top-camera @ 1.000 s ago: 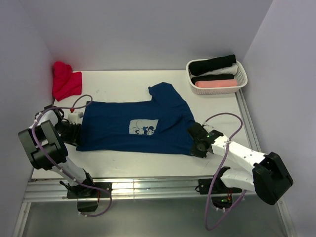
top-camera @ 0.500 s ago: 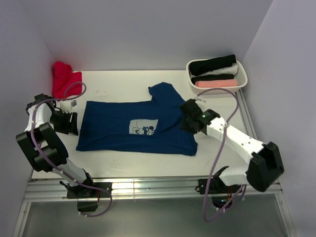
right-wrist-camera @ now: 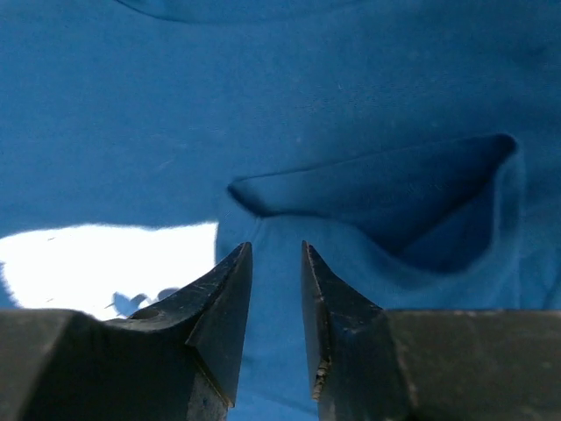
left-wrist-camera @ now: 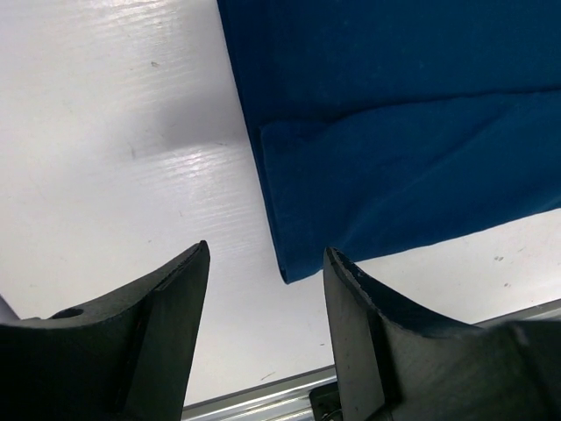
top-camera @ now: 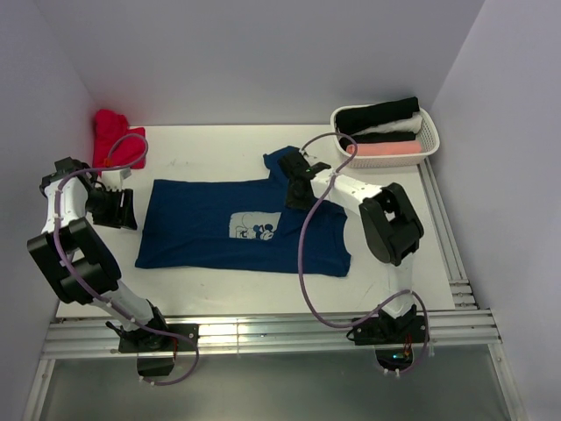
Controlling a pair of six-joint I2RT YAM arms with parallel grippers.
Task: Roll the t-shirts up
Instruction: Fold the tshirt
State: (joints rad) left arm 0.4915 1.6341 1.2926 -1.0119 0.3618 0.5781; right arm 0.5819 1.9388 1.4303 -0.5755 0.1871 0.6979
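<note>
A navy blue t-shirt (top-camera: 210, 237) (left-wrist-camera: 394, 132) (right-wrist-camera: 307, 105) lies spread flat mid-table, its pale chest print (top-camera: 255, 226) facing up. My left gripper (top-camera: 121, 209) (left-wrist-camera: 266, 259) stands open just off the shirt's left edge; only bare table and one shirt corner (left-wrist-camera: 289, 267) show between its fingers. My right gripper (top-camera: 297, 190) (right-wrist-camera: 276, 254) hovers over the shirt's body just right of the chest print. Its jaws stand a narrow gap apart, open, with blue cloth showing beyond them and nothing pinched.
A red t-shirt (top-camera: 117, 145) sits bunched at the back left corner. A white basket (top-camera: 429, 140) at the back right holds rolled black, white and pink shirts. A metal rail (top-camera: 263, 329) runs along the near table edge.
My left gripper let go of the shirt's left edge, opened and rose. My right arm swung from the shirt's near right corner back and left to beside the chest print.
</note>
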